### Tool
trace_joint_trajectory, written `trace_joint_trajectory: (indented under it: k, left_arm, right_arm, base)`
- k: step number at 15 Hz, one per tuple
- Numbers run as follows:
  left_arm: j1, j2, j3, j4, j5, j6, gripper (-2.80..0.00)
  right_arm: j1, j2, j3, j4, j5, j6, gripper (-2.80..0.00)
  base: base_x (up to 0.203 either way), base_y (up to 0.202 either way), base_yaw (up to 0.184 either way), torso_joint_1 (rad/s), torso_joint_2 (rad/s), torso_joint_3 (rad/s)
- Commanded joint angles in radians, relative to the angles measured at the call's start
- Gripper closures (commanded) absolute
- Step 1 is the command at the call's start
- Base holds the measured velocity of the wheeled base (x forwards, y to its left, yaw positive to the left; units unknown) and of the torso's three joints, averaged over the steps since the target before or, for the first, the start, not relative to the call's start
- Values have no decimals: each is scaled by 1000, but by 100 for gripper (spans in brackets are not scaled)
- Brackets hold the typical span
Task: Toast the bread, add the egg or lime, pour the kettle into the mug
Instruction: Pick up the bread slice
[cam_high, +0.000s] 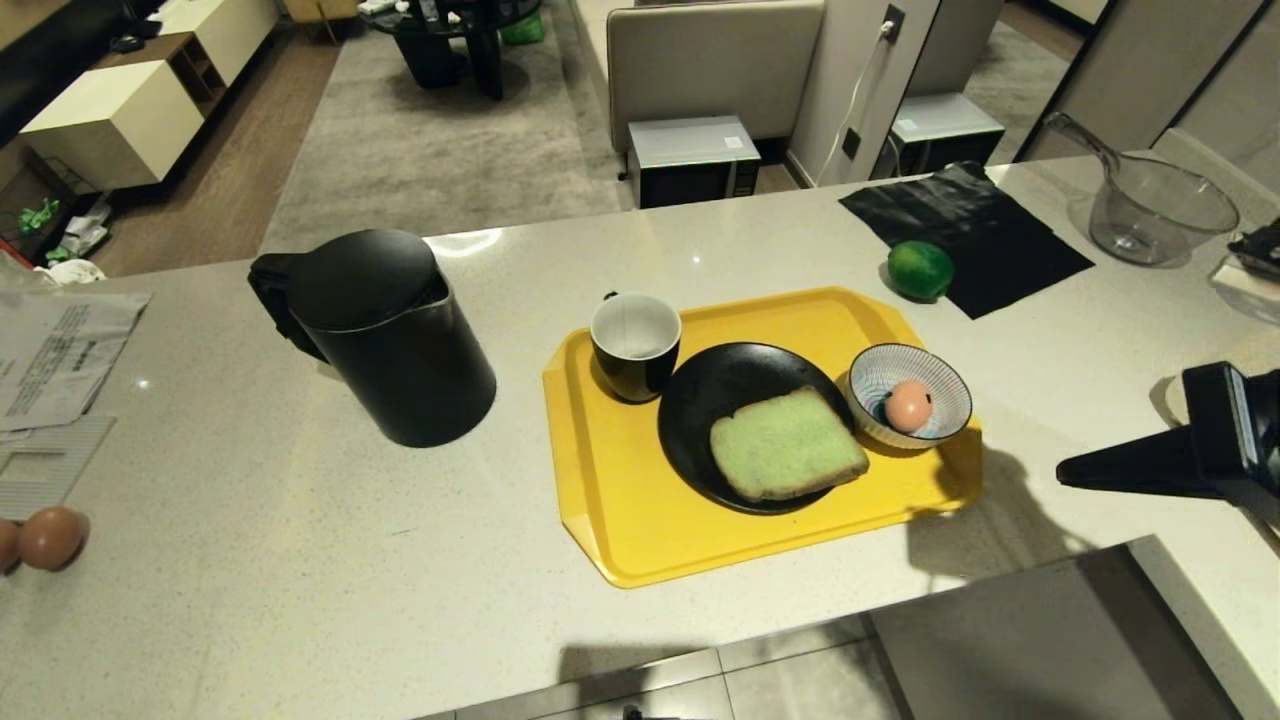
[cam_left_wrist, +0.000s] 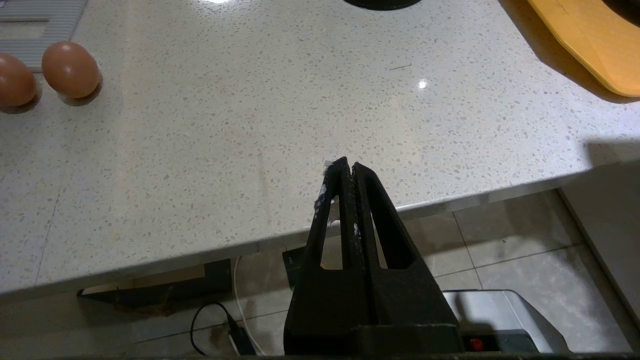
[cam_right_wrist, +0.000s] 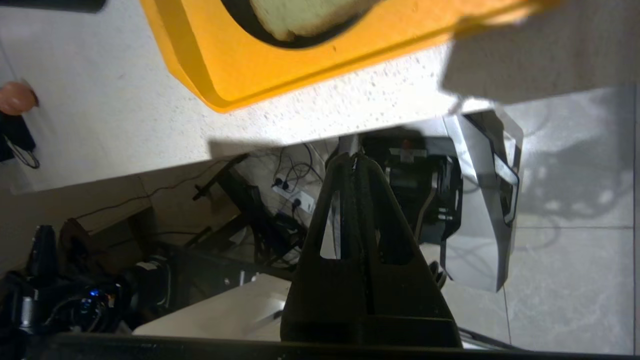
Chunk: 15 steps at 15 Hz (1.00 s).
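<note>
Head view: a pale speckled stone surface (cam_high: 300, 560) carries a rectangular yellow plastic tray (cam_high: 640, 520); on the tray stand a small round mug (cam_high: 636, 345), glossy black outside and white inside, a round black plate (cam_high: 700, 400) bearing the thick square slice of pale green bread (cam_high: 787, 443), and a blue-and-white striped bowl (cam_high: 880, 375) holding a pinkish egg (cam_high: 908, 405). The large matte black cylindrical kettle (cam_high: 385, 335) stands left of the tray, apart from it. The round glossy dark green lime (cam_high: 920, 269) lies beyond the tray, at the edge of a black cloth (cam_high: 1000, 230). The right claw (cam_high: 1075, 473) enters from the right, fingers pressed together, empty, near the tray's right end. Left wrist view: the left claw (cam_left_wrist: 348, 166) hangs over the near edge of the surface, fingers closed together on nothing; two brown eggs (cam_left_wrist: 70, 69) lie well off to one side. Right wrist view: the right claw (cam_right_wrist: 352, 159), closed and empty, points below the surface edge, with the tray corner (cam_right_wrist: 240, 80) beyond.
</note>
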Motion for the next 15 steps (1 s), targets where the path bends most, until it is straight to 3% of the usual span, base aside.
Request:
trace_joint_trajectory:
  k: [1,8,14,15]
  left_arm:
    - [0,-1,0,0,0,0,0]
    - [0,-1,0,0,0,0,0]
    - [0,-1,0,0,0,0,0]
    - [0,-1,0,0,0,0,0]
  right_arm:
    - [1,-11,78,-5,8,13,0]
    - [7,56,254,-321,6,91,0]
    - [28,139,259,-419,9,94,0]
    - [35,139,262,-419,10,97,-280]
  base:
    - [0,0,0,0,0,0]
    - [0,0,0,0,0,0]
    - [0,0,0,0,0,0]
    - [0,0,0,0,0,0]
